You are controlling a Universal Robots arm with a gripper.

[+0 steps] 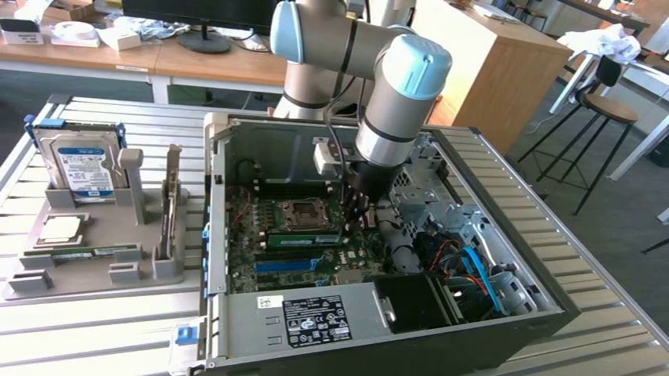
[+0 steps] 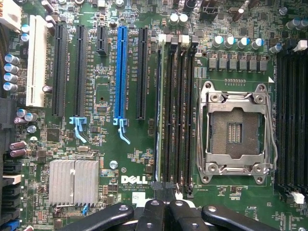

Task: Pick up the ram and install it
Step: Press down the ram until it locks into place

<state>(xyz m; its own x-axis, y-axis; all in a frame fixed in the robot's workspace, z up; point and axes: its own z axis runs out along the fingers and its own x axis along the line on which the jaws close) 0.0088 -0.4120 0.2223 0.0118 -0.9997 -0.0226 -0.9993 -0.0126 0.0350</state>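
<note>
The gripper (image 2: pixel 166 204) was pressed shut with nothing between its tips, poised just over the end of the memory slots (image 2: pixel 175 110) beside the empty processor socket (image 2: pixel 236 127). One ram stick (image 1: pixel 301 240) already lay seated on the motherboard (image 2: pixel 106 96); another (image 1: pixel 171 205) stood upright in the grey holder (image 1: pixel 78 270) on the worktop (image 1: pixel 94 329). Judging by this, the seating step was in hand, calling for firm, square downward pressure.

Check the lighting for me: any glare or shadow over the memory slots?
Exterior view: bright daylight on the slatted table, case interior dimmer beneath the arm. Wrist view: even light on the motherboard, slight shine on the socket frame, memory slots dark without glare.
</note>
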